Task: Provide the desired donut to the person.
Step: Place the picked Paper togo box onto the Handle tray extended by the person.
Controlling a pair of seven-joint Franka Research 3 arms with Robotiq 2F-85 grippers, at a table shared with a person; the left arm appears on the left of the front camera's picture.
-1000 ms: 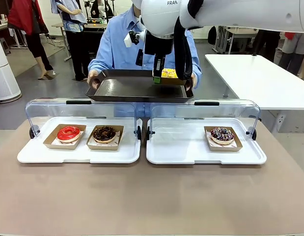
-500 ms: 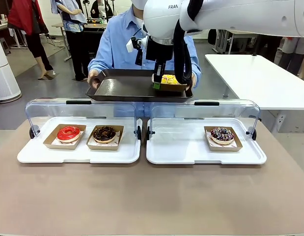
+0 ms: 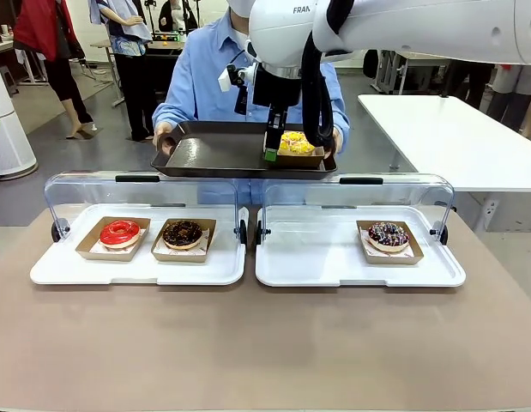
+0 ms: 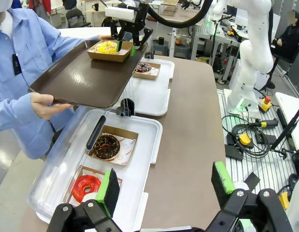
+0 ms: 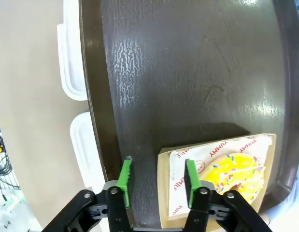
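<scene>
A yellow sprinkled donut (image 3: 295,142) in a cardboard box rests on the dark tray (image 3: 214,154) that the person (image 3: 201,77) in the light blue shirt holds with both hands beyond the table. My right gripper (image 3: 272,153) hangs over the box's left edge. In the right wrist view my right gripper (image 5: 157,176) is open, its green pads straddling the box edge beside the yellow donut (image 5: 234,176) on the tray (image 5: 178,72). My left gripper (image 4: 166,188) is open and holds nothing, above the table's left end. From there the yellow donut (image 4: 106,47) shows on the tray (image 4: 77,79).
Two white display trays (image 3: 136,268) (image 3: 334,268) with raised clear lids stand on the table. The left one holds a red donut (image 3: 120,232) and a chocolate donut (image 3: 183,233); the right one holds a sprinkled chocolate donut (image 3: 388,235). A white side table (image 3: 454,137) stands at right.
My right gripper has lowered the boxed yellow donut onto the person's tray, and the box now lies flat there. The jaws stand apart around its edge.
</scene>
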